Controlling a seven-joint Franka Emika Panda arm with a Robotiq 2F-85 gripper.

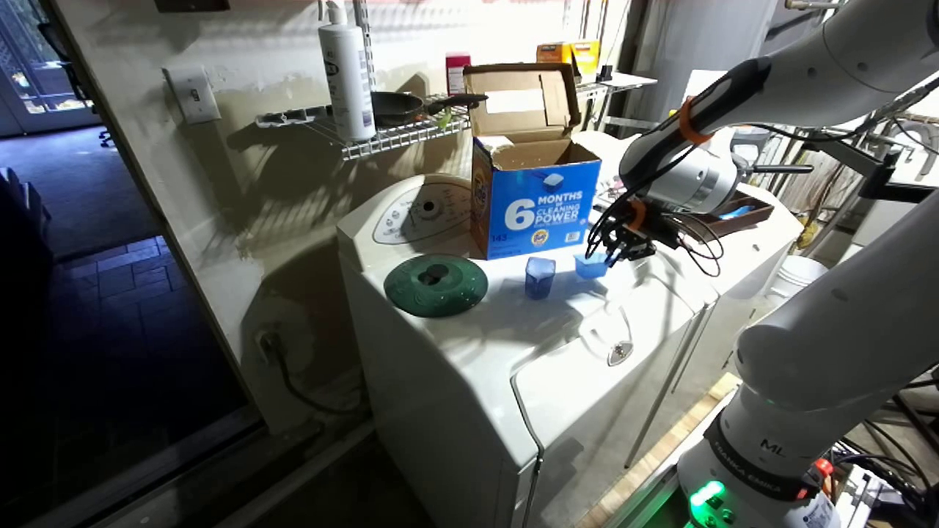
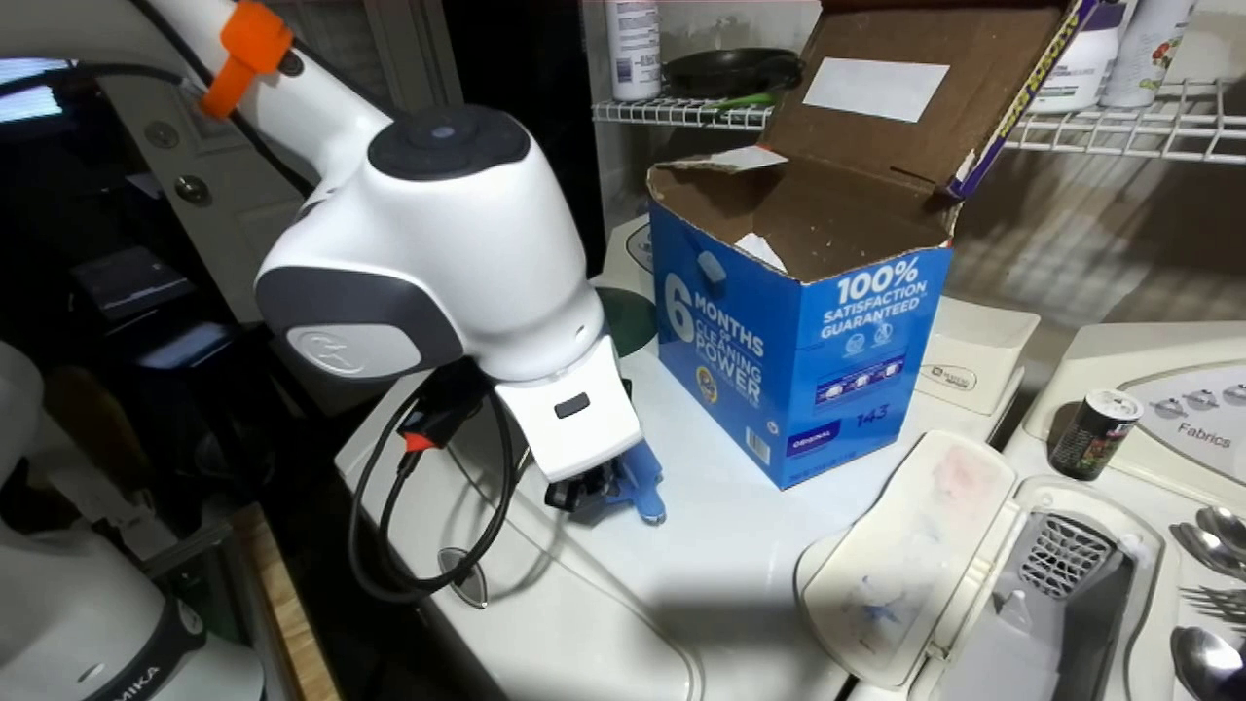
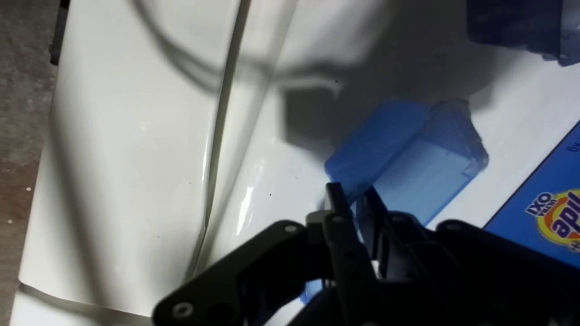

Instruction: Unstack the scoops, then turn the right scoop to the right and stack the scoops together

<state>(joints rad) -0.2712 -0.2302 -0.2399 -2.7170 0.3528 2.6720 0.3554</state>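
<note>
The arm (image 1: pixel 866 66) is showing smooth white shells; orange straps (image 2: pixel 255 39) are wrapping it in both exterior views, and on the left in an exterior view a round black cap (image 2: pixel 448 141) and a dark panel (image 2: pixel 370 302) with a pale oval badge (image 2: pixel 336 352) are marking the large joint. Black cables (image 2: pixel 355 521) are looping below, a red-orange collar (image 2: pixel 417 443) showing beside the slotted white wrist housing (image 2: pixel 584 438). Near right, the base (image 1: pixel 741 427) is carrying "ML", a black band (image 1: pixel 755 463) lettered FRANKA EMIKA and a glowing green light (image 1: pixel 706 493), while the black gripper (image 3: pixel 353 194) is displaying round screw heads (image 3: pixel 182 309).
</note>
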